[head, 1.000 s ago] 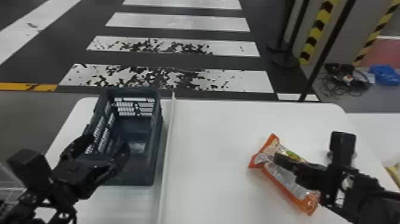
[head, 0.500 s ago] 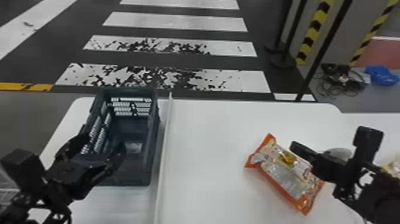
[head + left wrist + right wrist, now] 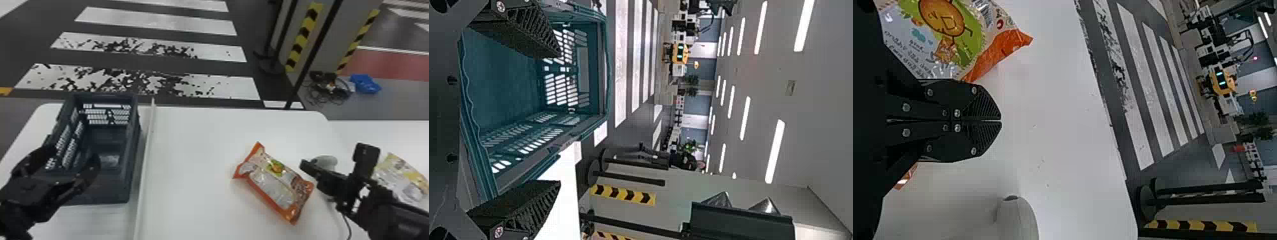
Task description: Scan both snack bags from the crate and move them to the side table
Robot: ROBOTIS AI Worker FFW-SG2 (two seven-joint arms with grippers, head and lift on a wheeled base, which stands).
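My left gripper (image 3: 75, 156) is at the near left part of the dark crate (image 3: 89, 191), its fingers apart. In the left wrist view the left gripper (image 3: 560, 120) stands open before the crate (image 3: 504, 80). The orange snack bag (image 3: 271, 182) lies flat on the white table. Just right of it is my right gripper (image 3: 303, 164). In the right wrist view the right gripper (image 3: 1001, 120) is shut with nothing between its tips, and the orange bag (image 3: 948, 35) lies beside it. A yellow and white snack bag (image 3: 403, 182) lies on the side table, partly behind my right arm.
A rounded grey-white device (image 3: 327, 161) stands behind the right gripper, on the table's right part. A low white divider (image 3: 145, 159) separates the crate from the orange bag. The white side table (image 3: 383, 131) adjoins on the right.
The right gripper has moved rightward off the orange bag, which it partly covered before. The head view has swung to the right, showing more of the yellow and white bag.
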